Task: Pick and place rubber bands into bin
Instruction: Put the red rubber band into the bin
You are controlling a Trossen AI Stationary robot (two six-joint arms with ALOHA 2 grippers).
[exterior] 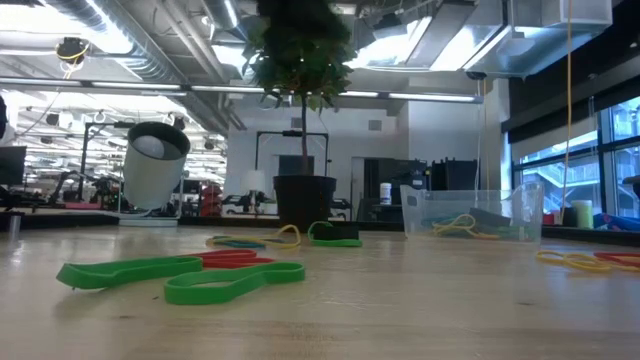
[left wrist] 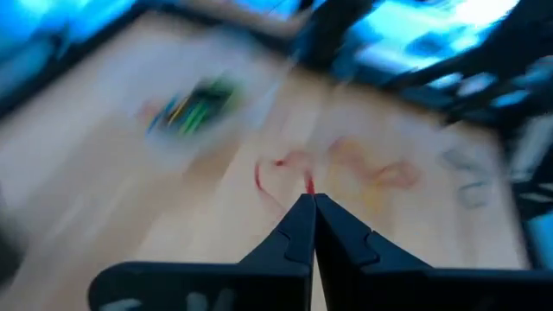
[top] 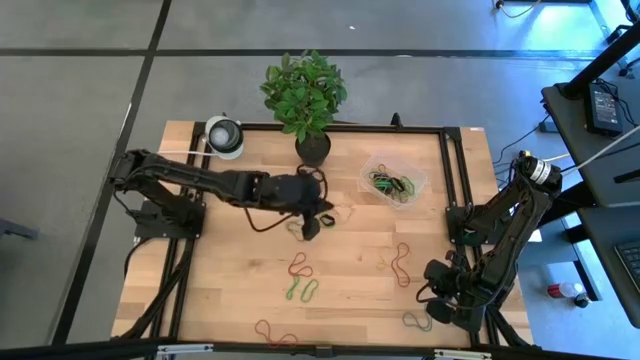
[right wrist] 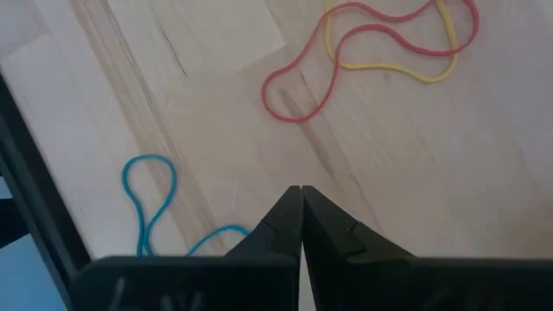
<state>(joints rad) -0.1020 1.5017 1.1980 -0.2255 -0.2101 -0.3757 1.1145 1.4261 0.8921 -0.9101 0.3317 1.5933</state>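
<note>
I have the left gripper (top: 311, 226) over the wooden table (top: 230, 290), just beside the black plant pot (top: 313, 147), fingers pressed together; its blurred view perhaps shows a red strand at the tips. The small clear plastic bin (top: 392, 176) beside the pot holds green and yellow rubber bands (top: 391, 185). The right gripper (right wrist: 300, 207) waits pinched together, well apart from the pot.

Left arm stretched across mid-table, left hand (top: 311, 226) pinched together, right arm folded, right hand (right wrist: 301, 200) likewise

red, green, yellow rubber bands (top: 301, 278)
</note>
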